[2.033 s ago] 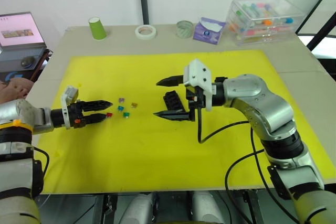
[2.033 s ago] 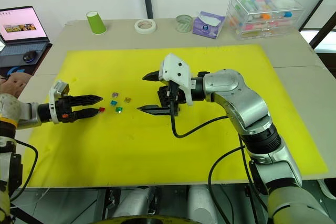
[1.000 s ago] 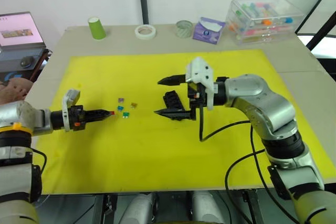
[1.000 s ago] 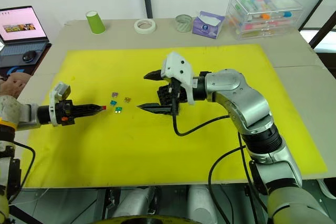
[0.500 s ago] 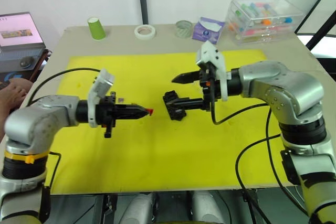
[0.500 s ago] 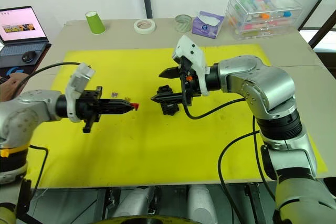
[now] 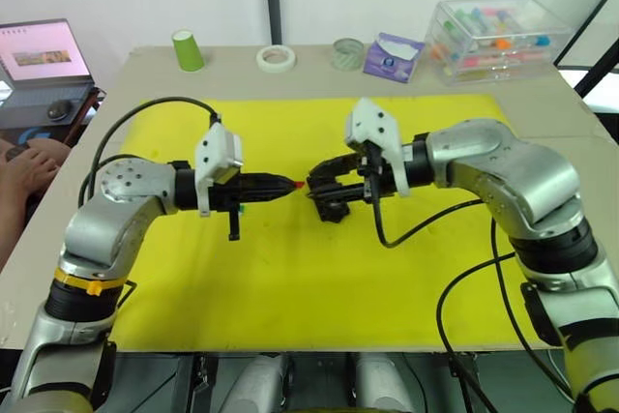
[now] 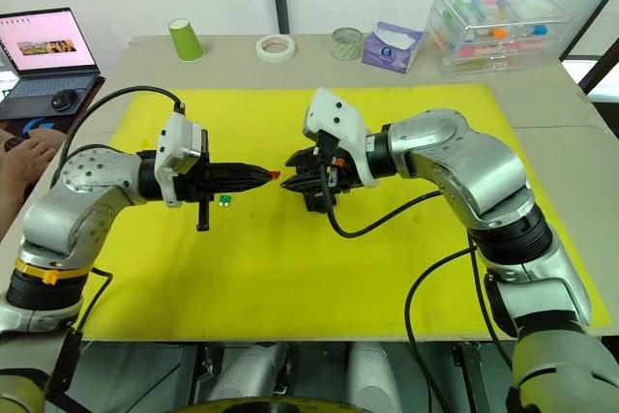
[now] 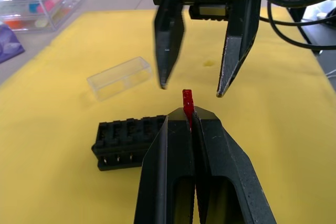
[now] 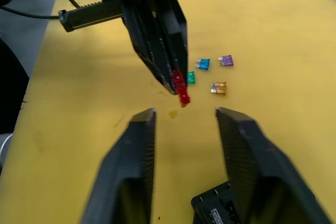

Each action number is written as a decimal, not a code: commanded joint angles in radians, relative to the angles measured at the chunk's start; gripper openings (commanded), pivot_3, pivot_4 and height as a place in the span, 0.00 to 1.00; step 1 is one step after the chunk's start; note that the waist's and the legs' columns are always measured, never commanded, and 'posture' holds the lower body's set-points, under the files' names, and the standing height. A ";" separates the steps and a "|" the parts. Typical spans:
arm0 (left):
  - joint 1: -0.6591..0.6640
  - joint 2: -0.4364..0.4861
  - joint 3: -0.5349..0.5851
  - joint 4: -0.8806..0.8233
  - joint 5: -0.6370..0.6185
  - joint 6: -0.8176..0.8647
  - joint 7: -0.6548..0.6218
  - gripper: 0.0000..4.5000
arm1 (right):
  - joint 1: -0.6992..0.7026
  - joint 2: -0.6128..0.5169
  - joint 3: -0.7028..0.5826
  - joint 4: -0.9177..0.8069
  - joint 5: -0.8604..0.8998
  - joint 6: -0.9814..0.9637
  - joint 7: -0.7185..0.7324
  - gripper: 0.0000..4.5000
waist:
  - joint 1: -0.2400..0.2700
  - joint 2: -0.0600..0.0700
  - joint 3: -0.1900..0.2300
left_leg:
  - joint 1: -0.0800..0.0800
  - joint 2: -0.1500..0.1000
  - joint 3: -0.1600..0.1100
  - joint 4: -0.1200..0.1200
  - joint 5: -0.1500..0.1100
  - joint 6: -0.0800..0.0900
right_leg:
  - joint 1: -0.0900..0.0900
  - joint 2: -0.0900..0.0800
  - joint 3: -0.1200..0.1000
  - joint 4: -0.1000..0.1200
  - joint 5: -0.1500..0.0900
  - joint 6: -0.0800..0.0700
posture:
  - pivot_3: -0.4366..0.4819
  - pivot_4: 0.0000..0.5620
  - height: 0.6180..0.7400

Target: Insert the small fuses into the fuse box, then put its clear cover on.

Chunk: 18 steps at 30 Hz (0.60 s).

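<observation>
Above the fuse box [image 9: 126, 141], the left hand [image 9: 189, 116], pinching a red fuse [image 9: 187, 103], has neared the spread right hand [image 10: 184, 114], seemingly facing it.

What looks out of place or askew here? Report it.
Nothing looks damaged or spilled. The fuse box sits at a slant on the yellow mat, and the clear cover lies on its side beyond it. The left gripper pinches a red fuse facing the open right gripper. Loose fuses remain scattered.
</observation>
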 commanded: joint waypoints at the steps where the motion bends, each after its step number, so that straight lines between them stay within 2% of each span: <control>1: -0.015 0.001 0.002 -0.010 -0.005 -0.017 0.005 0.00 | -0.008 0.000 0.001 -0.030 -0.017 -0.023 -0.004 0.30 | 0.000 0.000 0.000 | 0.000 0.000 0.000 0.000 0.000 0.000 | 0.000 0.000 0.000 0.000 0.000 0.000 | 0.48 0.27 1.00; 15: -0.021 -0.008 -0.020 -0.020 -0.011 -0.008 0.020 0.00 | -0.019 0.014 0.023 -0.008 -0.054 -0.064 0.016 0.30 | 0.000 0.000 0.000 | 0.000 0.000 0.000 0.000 0.000 0.000 | 0.000 0.000 0.000 0.000 0.000 0.000 | 0.48 0.27 1.00; 18: -0.017 0.003 -0.027 -0.030 -0.007 -0.014 0.011 0.00 | -0.018 0.011 0.023 -0.010 -0.056 -0.066 0.023 0.18 | 0.000 0.000 0.000 | 0.000 0.000 0.000 0.000 0.000 0.000 | 0.000 0.000 0.000 0.000 0.000 0.000 | 0.48 0.27 1.00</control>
